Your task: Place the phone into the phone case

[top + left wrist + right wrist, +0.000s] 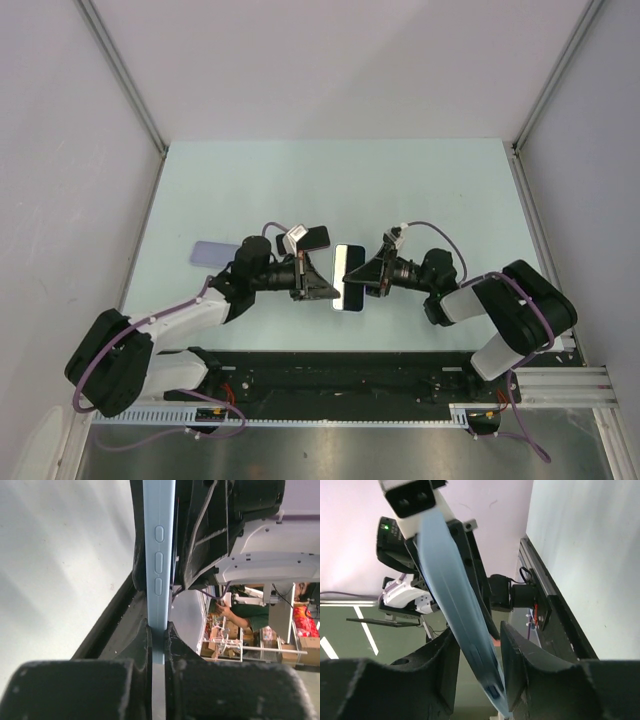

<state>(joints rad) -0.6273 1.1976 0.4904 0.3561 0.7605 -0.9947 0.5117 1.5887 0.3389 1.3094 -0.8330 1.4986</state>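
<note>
The light blue phone is held above the table between my two grippers, its dark screen facing up in the top view. My left gripper is shut on the phone's left edge; in the left wrist view the phone's side with buttons runs up from the closed fingers. My right gripper is at the phone's right edge. In the right wrist view the phone slants between the fingers, which stand apart around it. The lavender phone case lies flat on the table, left of my left arm.
The pale green table is walled by white panels on three sides, with metal posts at the back corners. A black base rail runs along the near edge. My right arm fills the upper part of the left wrist view.
</note>
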